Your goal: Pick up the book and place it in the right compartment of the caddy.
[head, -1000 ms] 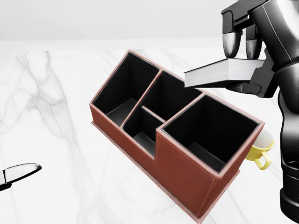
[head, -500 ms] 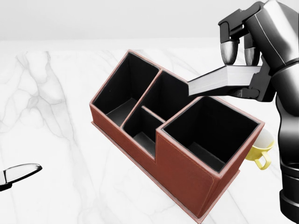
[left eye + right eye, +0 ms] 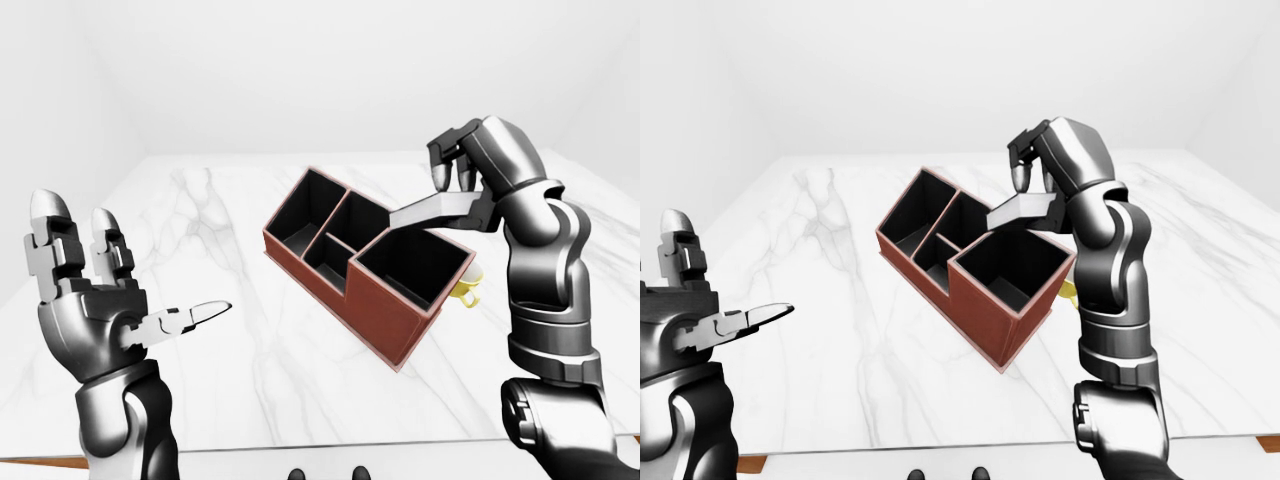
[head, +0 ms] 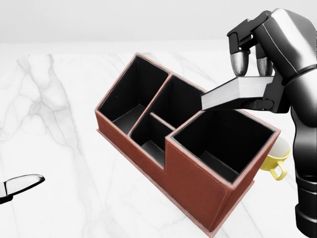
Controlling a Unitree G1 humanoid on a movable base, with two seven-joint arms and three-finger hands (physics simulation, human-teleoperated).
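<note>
My right hand (image 4: 255, 74) pinches the book (image 4: 235, 92), now tipped lower, page edge nosing over the caddy's (image 4: 198, 173) right compartment. Left hand (image 3: 100, 300) spread, idle. Drop-in looks close.

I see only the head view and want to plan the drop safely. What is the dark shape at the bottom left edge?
Observer: A fingertip of the left hand, which is raised, open and holds nothing.
Operator: Is it near the caddy?
Observer: No. In the left-eye view it stands far left of the caddy, with bare table between.
Operator: And the right arm?
Observer: It rises nearly upright from the view's bottom right, beside the caddy, up to the right hand gripping the book.
</note>
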